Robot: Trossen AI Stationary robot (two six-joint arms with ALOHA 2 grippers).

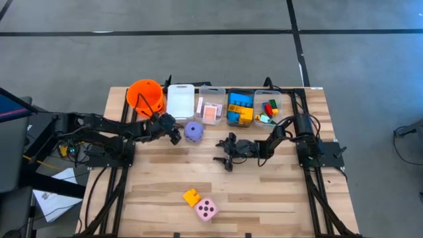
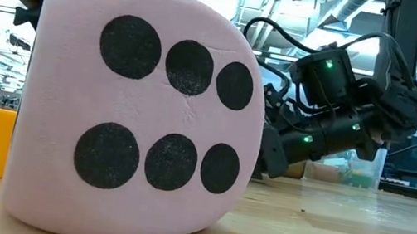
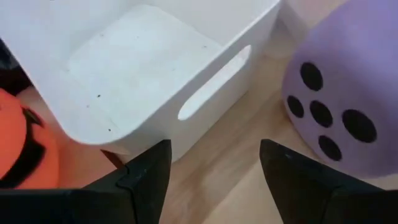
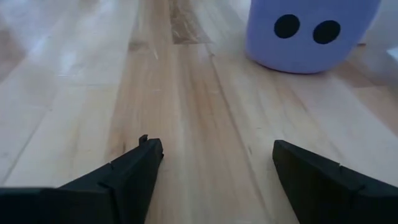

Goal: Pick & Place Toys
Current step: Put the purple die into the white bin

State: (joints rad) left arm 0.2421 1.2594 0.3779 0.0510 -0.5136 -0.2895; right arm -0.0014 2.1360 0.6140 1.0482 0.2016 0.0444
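The purple die (image 1: 193, 131) sits near the counter's far edge, just in front of the white bin (image 1: 180, 100) and card bin (image 1: 211, 104). The left claw (image 1: 174, 134) hovers just beside it, jaws spread wide and empty; the right claw (image 1: 227, 157) hangs mid-counter, also wide open and empty.

If the left claw closes off-centre, I judge the soft die could squirt sideways or roll against the bins. The two arms could also collide should both reach for it.

A pink die (image 1: 206, 209) and an orange-yellow brick (image 1: 192, 196) lie near the counter's front edge. The counter (image 1: 277, 198) is pale wood planking; beyond is grey floor and an open workshop.
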